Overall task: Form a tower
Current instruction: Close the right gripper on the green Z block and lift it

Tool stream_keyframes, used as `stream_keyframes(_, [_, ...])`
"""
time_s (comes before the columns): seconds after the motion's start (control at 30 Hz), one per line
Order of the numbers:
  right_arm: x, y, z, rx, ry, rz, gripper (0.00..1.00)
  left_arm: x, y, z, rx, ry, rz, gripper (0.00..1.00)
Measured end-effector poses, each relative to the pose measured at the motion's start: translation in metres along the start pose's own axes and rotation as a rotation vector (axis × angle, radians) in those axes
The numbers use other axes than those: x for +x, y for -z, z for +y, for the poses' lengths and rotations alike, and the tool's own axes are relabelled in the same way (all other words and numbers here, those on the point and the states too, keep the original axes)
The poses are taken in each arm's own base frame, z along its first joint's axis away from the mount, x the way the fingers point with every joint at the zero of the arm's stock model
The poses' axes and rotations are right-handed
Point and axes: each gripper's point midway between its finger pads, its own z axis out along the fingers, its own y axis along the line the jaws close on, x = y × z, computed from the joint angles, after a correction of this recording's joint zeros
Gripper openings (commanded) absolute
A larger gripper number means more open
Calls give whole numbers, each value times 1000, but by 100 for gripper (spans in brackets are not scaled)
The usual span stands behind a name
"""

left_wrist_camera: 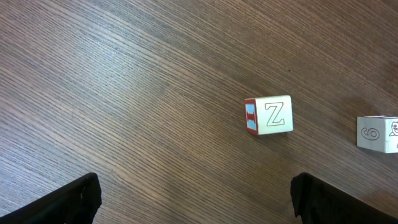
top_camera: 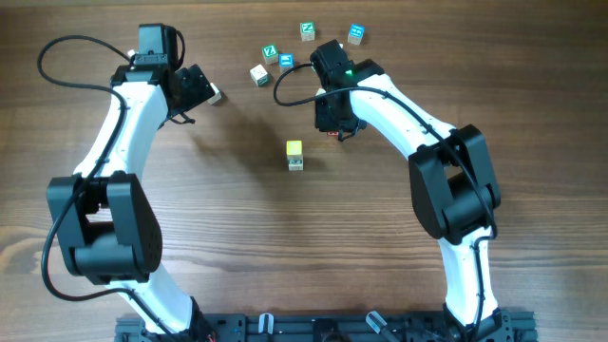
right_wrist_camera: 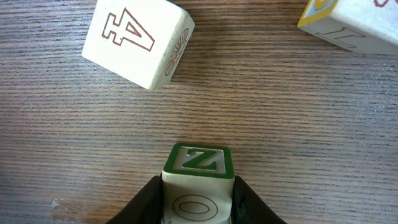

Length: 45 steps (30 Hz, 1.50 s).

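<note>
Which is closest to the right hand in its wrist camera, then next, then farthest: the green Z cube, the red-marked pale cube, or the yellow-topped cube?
1. green Z cube, gripped in the right hand, bottom middle.
2. red-marked pale cube, up and to the left, lying apart.
3. yellow-topped cube, top right corner, partly out of frame.

The tower (top_camera: 294,150) is standing near the middle of the table (top_camera: 190,237), between the two arms. Five loose cubes (top_camera: 286,61) are lying in a cluster behind it, toward the far edge. A Z-topped cube (right_wrist_camera: 199,163) is sitting on the table between the fingers of the right gripper (right_wrist_camera: 199,186). Ahead of it to the left another cube (right_wrist_camera: 137,40) is lying, and a third cube (right_wrist_camera: 354,22), possibly part of the tower, is showing at the far right.
</note>
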Motion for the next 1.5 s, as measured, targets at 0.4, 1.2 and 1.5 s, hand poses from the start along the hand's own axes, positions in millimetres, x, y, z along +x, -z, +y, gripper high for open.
stream_keyframes(0.4, [0,0,0,3,0,-2,32,0,0,0,0,0,0,100])
stream_keyframes(1.2, [-1,0,-2,9,0,-5,27,0,0,0,0,0,0,100])
stream_keyframes(1.5, [5,3,-5,24,1,24,22,0,0,0,0,0,0,100])
